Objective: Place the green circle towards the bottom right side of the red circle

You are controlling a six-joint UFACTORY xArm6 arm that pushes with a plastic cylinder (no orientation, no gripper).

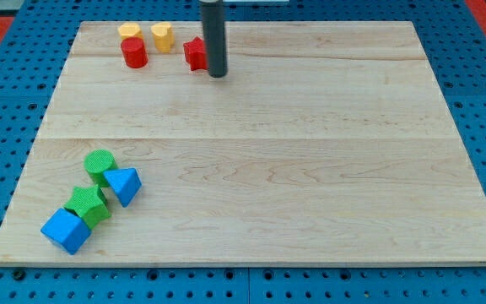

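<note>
Two risks for you: my tip [217, 74], a bare rod with no jaws to open or close, sits upper centre beside the red star [195, 53], while the green circle [99, 163] lower left touches the blue triangle [124, 184], so you may drag both.
</note>
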